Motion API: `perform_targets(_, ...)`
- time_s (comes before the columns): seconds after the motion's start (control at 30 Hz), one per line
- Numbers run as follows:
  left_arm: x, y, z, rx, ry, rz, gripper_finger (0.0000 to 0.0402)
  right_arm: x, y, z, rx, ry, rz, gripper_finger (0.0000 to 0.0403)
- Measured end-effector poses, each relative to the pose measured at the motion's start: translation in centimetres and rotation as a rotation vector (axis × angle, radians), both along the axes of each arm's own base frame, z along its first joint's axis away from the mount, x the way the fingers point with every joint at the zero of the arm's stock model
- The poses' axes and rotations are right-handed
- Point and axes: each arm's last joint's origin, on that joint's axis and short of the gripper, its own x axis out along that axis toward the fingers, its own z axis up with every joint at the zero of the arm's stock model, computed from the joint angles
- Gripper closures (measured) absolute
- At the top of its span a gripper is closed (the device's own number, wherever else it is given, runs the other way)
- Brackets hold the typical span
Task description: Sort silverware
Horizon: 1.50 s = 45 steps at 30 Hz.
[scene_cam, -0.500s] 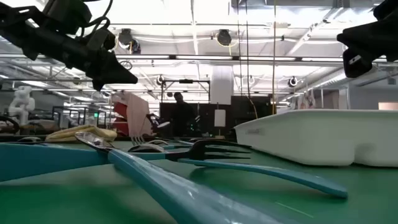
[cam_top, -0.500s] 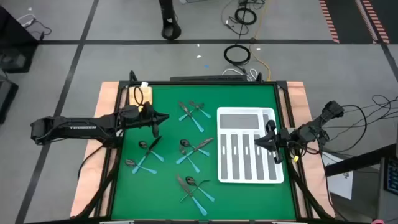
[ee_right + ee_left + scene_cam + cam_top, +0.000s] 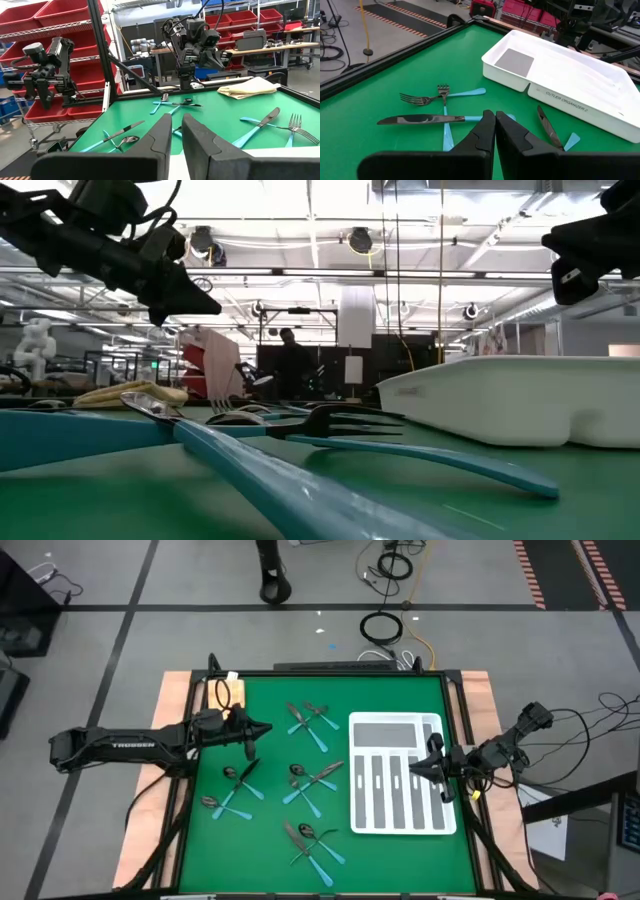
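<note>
Silverware (image 3: pixel 300 772) lies flat in crossed clusters, handles splayed.

So the silverware (image 3: pixel 300 775) sits in little crossed clusters across the middle of the green table (image 3: pixel 400 690). White tray (image 3: pixel 400 775) is by the right edge. Left gripper (image 3: pixel 262 729) hovers near the left edge, right gripper (image 3: pixel 415 769) over the tray's right side, both pinched closed and empty.

Overhead, table-level, two wrist views — shared white tray (image 3: pixel 400 775).
</note>
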Motion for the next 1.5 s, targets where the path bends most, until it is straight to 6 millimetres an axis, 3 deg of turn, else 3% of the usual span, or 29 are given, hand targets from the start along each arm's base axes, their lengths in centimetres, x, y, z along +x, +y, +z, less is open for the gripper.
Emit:
perform_targets(0.8, 0.0, 0.0, 0.0, 0.000, 0.000, 0.000, 0.0382, 0.0, 0.0, 0.2, 0.007, -0.018, -0.005, 0.0369)
perform_targets(0.93, 0.0, 0.0, 0.0, 0.000, 0.000, 0.000, 0.0382, 0.0, -0.3, 0.2, 0.014, -0.012, -0.100, 0.0369)
perform_targets(1.13, 0.0, 0.0, 0.0, 0.000, 0.000, 0.000, 0.0382, -0.1, -1.1, -0.4, -0.020, 0.050, -0.395, 0.0369)
perform_targets(1.27, 0.0, 0.0, 0.0, 0.000, 0.000, 0.000, 0.0382, -0.2, -1.4, -0.5, 0.085, 0.039, -0.490, 0.0369)
perform_targets(1.5, 0.2, 0.1, 0.4, 0.023, -0.048, 0.018, 0.0382, -0.3, -1.4, 0.4, 0.315, -0.055, -0.469, 0.0369)
